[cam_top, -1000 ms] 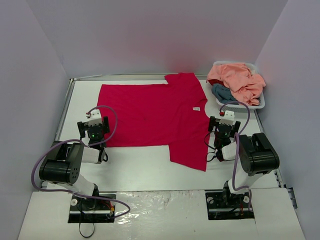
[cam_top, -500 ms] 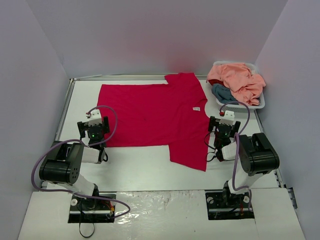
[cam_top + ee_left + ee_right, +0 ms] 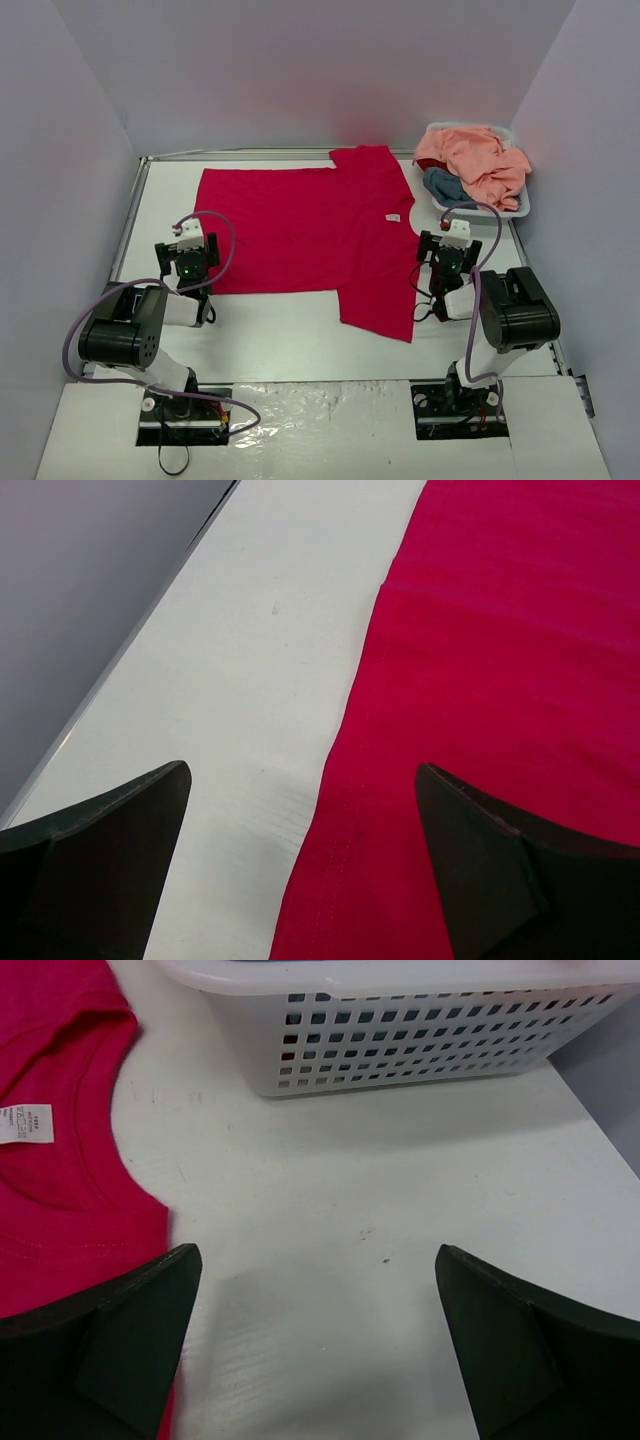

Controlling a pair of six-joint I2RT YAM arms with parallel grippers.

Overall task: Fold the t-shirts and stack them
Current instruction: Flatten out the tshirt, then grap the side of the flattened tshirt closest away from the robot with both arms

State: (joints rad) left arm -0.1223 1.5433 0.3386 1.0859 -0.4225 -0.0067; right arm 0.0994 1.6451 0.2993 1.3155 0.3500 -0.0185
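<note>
A crimson-red t-shirt (image 3: 300, 228) lies spread flat across the middle of the table, its neck to the right with a small white label (image 3: 393, 218). Peach-pink (image 3: 480, 160) and teal-blue (image 3: 442, 185) t-shirts are heaped in the basket. My left gripper (image 3: 186, 262) is open low over the red shirt's left hem (image 3: 345, 810), which runs between its fingers. My right gripper (image 3: 449, 262) is open over bare table just right of the collar (image 3: 100, 1130), with nothing between its fingers.
A white plastic basket (image 3: 520, 205) stands at the back right; its perforated wall (image 3: 420, 1045) is just ahead of the right gripper. Grey walls close in the table on three sides, and the table's left edge (image 3: 120, 660) runs near the left gripper.
</note>
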